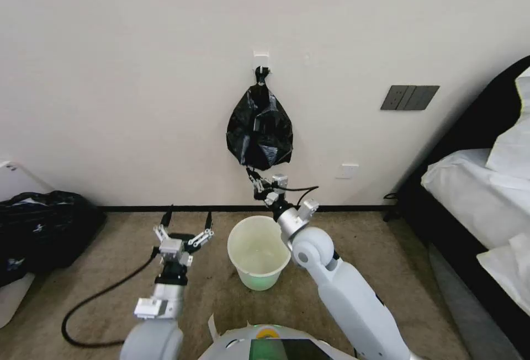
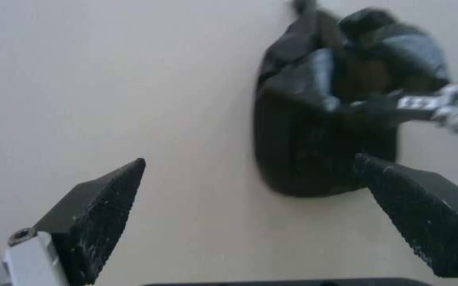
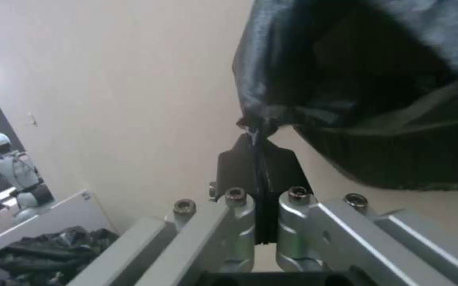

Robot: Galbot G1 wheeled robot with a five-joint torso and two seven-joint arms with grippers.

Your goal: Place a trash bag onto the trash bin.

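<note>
The trash bag (image 1: pixel 259 131) hangs on the wall (image 1: pixel 138 73) ahead of me by its knotted top, which is caught on a small white hook (image 1: pixel 260 59), and its bulging black body droops straight above the trash bin (image 1: pixel 258 258). Nearest to me, my left gripper (image 1: pixel 186 221) is held high over the carpet (image 1: pixel 359 249), just to the left of the bin, with its two fingers spread wide and nothing between them; in my left wrist view the two dark pads (image 2: pixel 99 222) stand far apart with bare wall between them, and the bag is off toward one side. A black cable (image 1: pixel 99 305) loops through the air from that gripper back to its arm. The bin stands upright on the carpet in front of my base, its mouth open, with a faint green tint at the bottom. My right arm reaches up past the bin's right rim, and my right gripper (image 1: pixel 252 173) sits at the bag's lowest edge. In the right wrist view its fingers (image 3: pixel 279 167) are pressed together on a small pinch of the black plastic at the bottom corner of the bag. Farther left, a larger black bag (image 1: pixel 44 233) lies slumped against the wall, and a bed (image 1: pixel 480 194) with white bedding stands on the right.
</note>
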